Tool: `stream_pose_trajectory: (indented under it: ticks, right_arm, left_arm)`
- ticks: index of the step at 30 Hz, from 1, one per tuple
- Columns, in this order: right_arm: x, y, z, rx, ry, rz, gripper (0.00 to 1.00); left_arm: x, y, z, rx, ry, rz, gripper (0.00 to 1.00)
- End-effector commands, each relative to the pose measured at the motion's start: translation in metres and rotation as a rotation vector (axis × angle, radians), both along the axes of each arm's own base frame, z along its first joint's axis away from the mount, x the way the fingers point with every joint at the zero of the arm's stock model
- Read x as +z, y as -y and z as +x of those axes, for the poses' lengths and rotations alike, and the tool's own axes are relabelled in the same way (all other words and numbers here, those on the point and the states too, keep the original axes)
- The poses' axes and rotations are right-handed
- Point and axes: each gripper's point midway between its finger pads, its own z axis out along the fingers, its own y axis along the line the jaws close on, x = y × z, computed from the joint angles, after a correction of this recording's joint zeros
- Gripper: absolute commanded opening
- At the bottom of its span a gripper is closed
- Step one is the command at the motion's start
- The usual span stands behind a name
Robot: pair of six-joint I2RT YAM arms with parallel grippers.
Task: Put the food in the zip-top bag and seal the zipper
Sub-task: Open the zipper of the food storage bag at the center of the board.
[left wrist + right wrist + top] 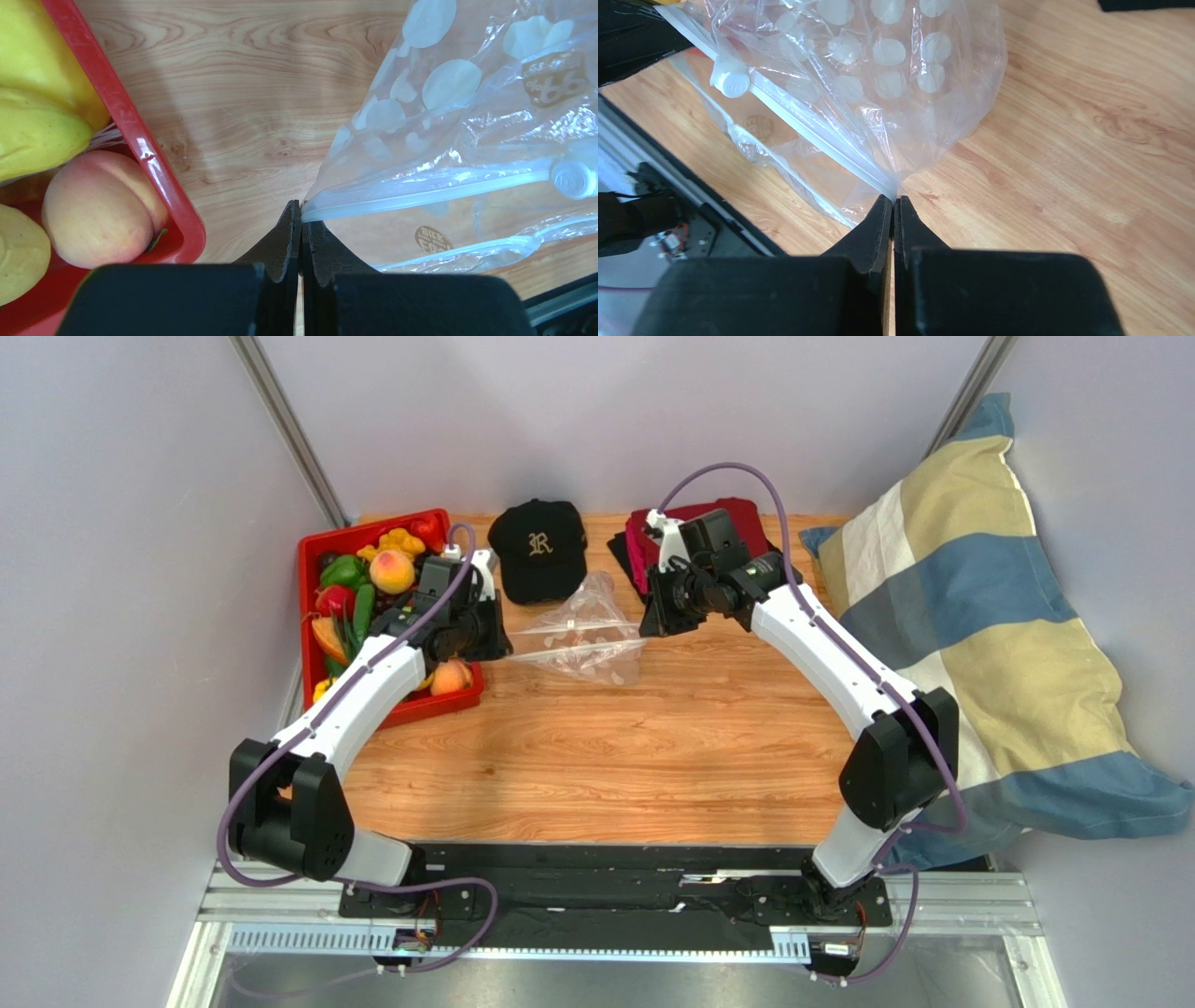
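The clear dotted zip-top bag (589,627) hangs stretched between both grippers above the table; I see no food in it. My left gripper (300,208) is shut on one end of the bag's top edge. My right gripper (894,201) is shut on the other end. The white zipper strip (435,197) runs between them, and its two halves stand apart. The slider tab (574,178) sits along it and also shows in the right wrist view (731,80). The food (379,567) lies in the red tray (312,549). A peach (95,210) and yellow pieces (35,133) lie by the left gripper.
A black cap (537,546) lies behind the bag. Dark red and black cloth (638,532) lies at the back under the right arm. A striped pillow (982,616) fills the right side. The tray rim (151,164) is close to the left fingers.
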Motion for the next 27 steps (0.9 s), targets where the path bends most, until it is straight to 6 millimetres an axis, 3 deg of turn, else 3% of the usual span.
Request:
stream_pose_trajectory:
  ticks: [1, 4, 6, 9, 10, 15, 16, 20, 21, 23, 24, 26, 27]
  right_arm:
    - [0.01, 0.052, 0.006, -0.081, 0.117, -0.182, 0.0]
    - [0.014, 0.045, -0.006, -0.043, 0.095, -0.119, 0.0]
    - [0.017, 0.03, -0.02, 0.005, 0.049, -0.036, 0.0]
    - [0.012, 0.013, -0.035, 0.049, -0.023, 0.044, 0.0]
    - [0.012, 0.009, -0.036, 0.056, -0.031, 0.064, 0.0]
    - [0.013, -0.017, -0.05, 0.107, -0.115, 0.161, 0.0]
    - [0.016, -0.021, -0.051, 0.101, -0.136, 0.18, 0.0]
    - [0.027, -0.039, -0.055, 0.119, -0.184, 0.25, 0.0]
    - [0.031, -0.047, -0.057, 0.138, -0.194, 0.272, 0.0]
    - [0.037, -0.055, -0.059, 0.143, -0.218, 0.305, 0.0]
    - [0.043, -0.061, -0.059, 0.158, -0.223, 0.326, 0.0]
    - [0.048, -0.067, -0.059, 0.159, -0.243, 0.35, 0.0]
    - [0.05, -0.07, -0.058, 0.148, -0.269, 0.366, 0.0]
  left_arm:
    - [-0.027, -0.041, -0.016, 0.061, -0.097, 0.139, 0.0]
    - [-0.018, -0.022, -0.02, -0.035, -0.084, 0.051, 0.0]
    - [-0.001, -0.008, -0.022, -0.114, -0.049, -0.004, 0.07]
    - [0.027, 0.002, -0.026, -0.173, 0.016, -0.053, 0.32]
    - [0.033, 0.001, -0.028, -0.181, 0.035, -0.047, 0.52]
    - [0.073, -0.009, -0.048, -0.221, 0.163, -0.037, 0.87]
    - [0.079, -0.011, -0.052, -0.228, 0.177, -0.037, 0.99]
    - [0.106, -0.042, -0.055, -0.193, 0.228, -0.019, 0.99]
    - [0.117, -0.061, -0.048, -0.134, 0.241, -0.015, 0.99]
    - [0.111, -0.083, -0.043, -0.07, 0.175, -0.031, 0.97]
    - [0.12, -0.106, -0.037, -0.006, 0.181, -0.017, 0.95]
    - [0.111, -0.121, -0.033, 0.012, 0.117, -0.011, 0.92]
    - [0.116, -0.133, -0.028, 0.034, 0.127, 0.025, 0.91]
